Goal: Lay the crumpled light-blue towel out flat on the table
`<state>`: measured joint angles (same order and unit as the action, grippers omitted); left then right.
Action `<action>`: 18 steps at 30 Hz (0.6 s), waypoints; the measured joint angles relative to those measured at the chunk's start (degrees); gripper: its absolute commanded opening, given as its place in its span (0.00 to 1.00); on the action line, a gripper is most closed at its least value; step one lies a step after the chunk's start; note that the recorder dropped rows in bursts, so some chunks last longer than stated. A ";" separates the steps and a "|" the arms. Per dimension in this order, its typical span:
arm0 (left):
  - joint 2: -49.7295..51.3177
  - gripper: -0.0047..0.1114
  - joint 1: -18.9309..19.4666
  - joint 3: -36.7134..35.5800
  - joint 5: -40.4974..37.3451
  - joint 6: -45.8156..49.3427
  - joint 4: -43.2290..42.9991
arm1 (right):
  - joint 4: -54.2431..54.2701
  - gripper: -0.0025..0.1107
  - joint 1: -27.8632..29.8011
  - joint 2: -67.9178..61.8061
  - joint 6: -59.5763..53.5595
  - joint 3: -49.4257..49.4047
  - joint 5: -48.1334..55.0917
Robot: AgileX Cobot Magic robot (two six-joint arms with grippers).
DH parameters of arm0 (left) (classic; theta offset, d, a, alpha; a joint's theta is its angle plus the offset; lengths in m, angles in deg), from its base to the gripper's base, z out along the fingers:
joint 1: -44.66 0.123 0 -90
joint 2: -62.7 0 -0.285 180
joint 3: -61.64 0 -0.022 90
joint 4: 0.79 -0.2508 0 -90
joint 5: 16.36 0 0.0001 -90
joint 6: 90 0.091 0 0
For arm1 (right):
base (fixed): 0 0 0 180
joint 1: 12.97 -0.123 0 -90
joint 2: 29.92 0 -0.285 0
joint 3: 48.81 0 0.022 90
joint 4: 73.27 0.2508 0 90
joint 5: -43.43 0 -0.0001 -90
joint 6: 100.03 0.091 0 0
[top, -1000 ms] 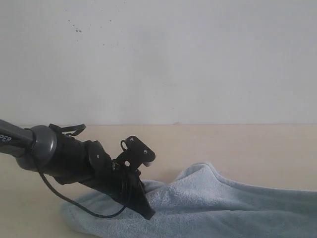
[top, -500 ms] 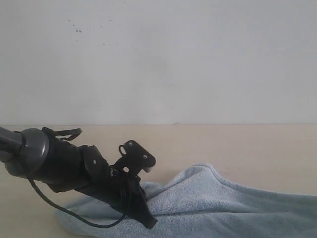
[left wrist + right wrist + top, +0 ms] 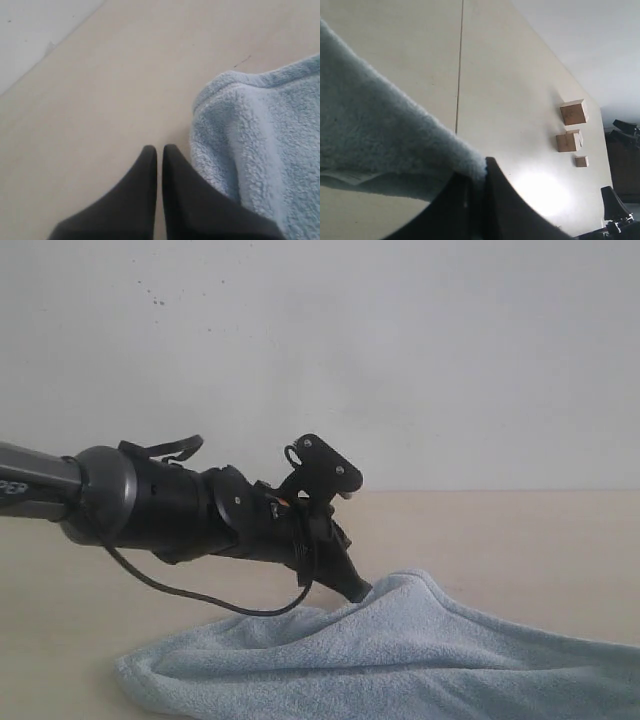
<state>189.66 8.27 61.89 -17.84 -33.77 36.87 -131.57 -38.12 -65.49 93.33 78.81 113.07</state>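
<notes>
The light-blue towel (image 3: 430, 655) lies rumpled along the front of the table (image 3: 500, 530), with a raised hump near the middle. My left gripper (image 3: 357, 591) points down at the hump's left edge. In the left wrist view its jaws (image 3: 158, 148) are shut and hold nothing, and the towel's hemmed edge (image 3: 250, 145) lies just beside them over bare table (image 3: 100, 100). In the right wrist view my right gripper (image 3: 476, 170) is shut on an edge of the towel (image 3: 370, 125), which stretches away from it. That gripper is outside the exterior view.
Three small wooden blocks (image 3: 574, 112) (image 3: 568, 140) (image 3: 581, 161) sit together on the table (image 3: 510, 100) beyond the right gripper. Dark equipment (image 3: 620, 132) stands past the table edge. A white wall (image 3: 400, 360) rises behind the table.
My left arm has lifted off the towel's left part and swung right and up to the hump's edge. The towel's left end now lies uncovered.
</notes>
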 measured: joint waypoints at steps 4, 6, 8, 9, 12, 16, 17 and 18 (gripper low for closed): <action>4.24 0.08 0.43 3.23 -1.14 0.00 0.00 | 0.91 0.03 0.00 0.00 0.00 0.00 0.00; 5.91 0.08 0.52 4.22 -1.36 0.00 0.10 | 1.29 0.03 0.00 0.00 0.00 0.00 -0.11; 7.44 0.08 0.52 5.27 -1.63 -0.10 0.75 | 1.45 0.03 0.00 0.00 0.00 0.00 -0.22; 7.94 0.08 0.52 5.67 -1.76 -0.22 0.88 | 1.68 0.03 0.00 0.00 0.00 0.00 -0.35; 9.34 0.08 0.52 6.34 -2.84 -1.30 1.24 | 2.24 0.03 0.00 0.00 0.00 0.00 -0.98; 10.48 0.08 0.31 6.88 -5.09 -2.09 1.58 | 2.61 0.03 0.00 0.00 0.00 0.00 -2.17; 10.78 0.08 0.06 6.92 -5.41 -2.09 1.71 | 2.61 0.03 0.00 0.00 0.00 0.00 -2.25; 11.01 0.08 -0.20 6.92 -5.83 -2.09 1.96 | 2.66 0.03 0.00 0.00 0.00 0.00 -2.25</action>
<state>200.67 8.07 68.80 -23.67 -35.85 38.83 -128.91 -38.12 -65.49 93.33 78.81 110.83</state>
